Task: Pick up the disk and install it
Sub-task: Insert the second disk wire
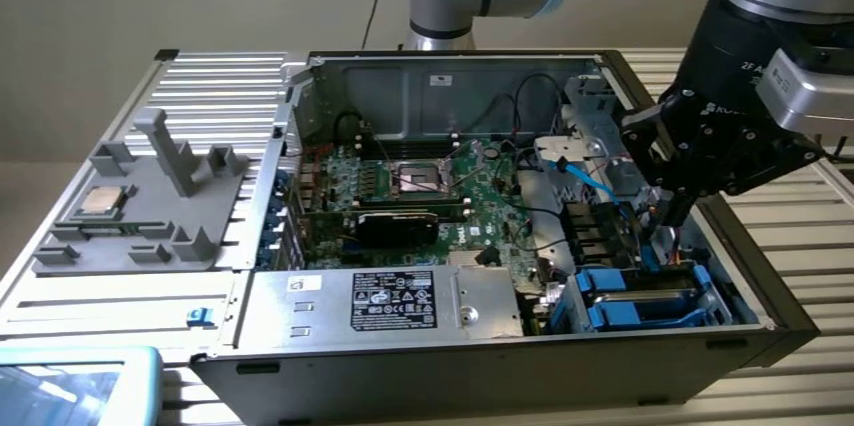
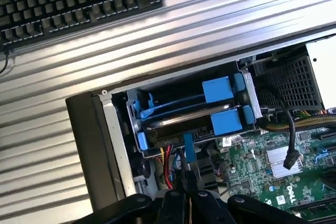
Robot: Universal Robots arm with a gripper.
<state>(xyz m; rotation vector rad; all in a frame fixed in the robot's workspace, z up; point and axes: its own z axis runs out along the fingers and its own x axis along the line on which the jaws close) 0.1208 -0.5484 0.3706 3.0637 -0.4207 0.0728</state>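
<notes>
The disk [image 2: 181,120] is seated flat in a bay of the open computer case. Blue plastic rails are seen along its edges.

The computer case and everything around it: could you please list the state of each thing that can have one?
Computer case: side panel off, inside exposed.
Gripper: shut, lowered into the case beside the drive bay.
Disk: seated in the drive bay between blue rails.
Processor chip: resting on the grey holder outside the case.
Processor socket: on the board, uncovered.
</notes>
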